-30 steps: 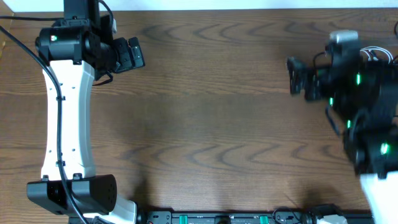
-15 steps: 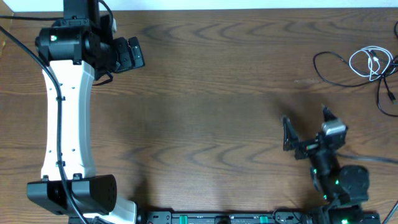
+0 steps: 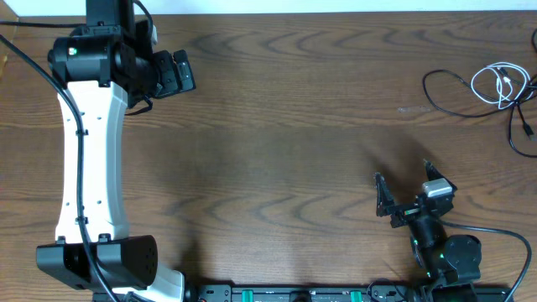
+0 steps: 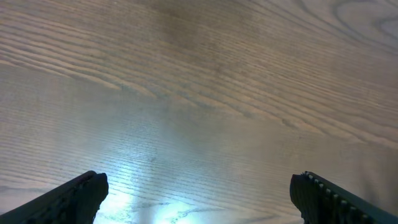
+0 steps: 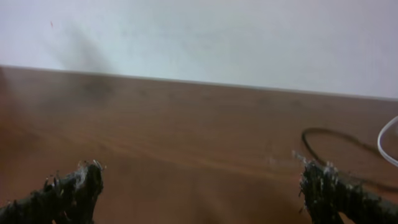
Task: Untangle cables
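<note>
– Two grippers, both empty. From overhead, how far along is the job?
– Hardly begun, by the look of it. The cables (image 3: 487,88) lie bunched at the far right edge of the table (image 3: 277,151). A black cord (image 3: 428,91) loops beside a coiled white cord (image 3: 502,80), and another black one trails off the frame. Whether they cross one another is too small to tell. The right gripper (image 3: 403,180) hovers near the front edge, well apart from them, with its fingers spread. The left gripper (image 3: 178,72) sits at the far left, further off again.
– And the left wrist view?
– Bare wood grain only. Its fingertips (image 4: 81,193) stand wide apart at the lower corners with nothing between them, and no cable is in sight.
– The right wrist?
– Its fingers (image 5: 71,190) are also wide apart and pinch nothing. Beyond them to the right are a black loop and a sliver of white cord on the wood, below a pale wall (image 5: 199,37).
– Any containers?
– None in any view; the cords lie directly on the table. All of the separating appears left to do.
</note>
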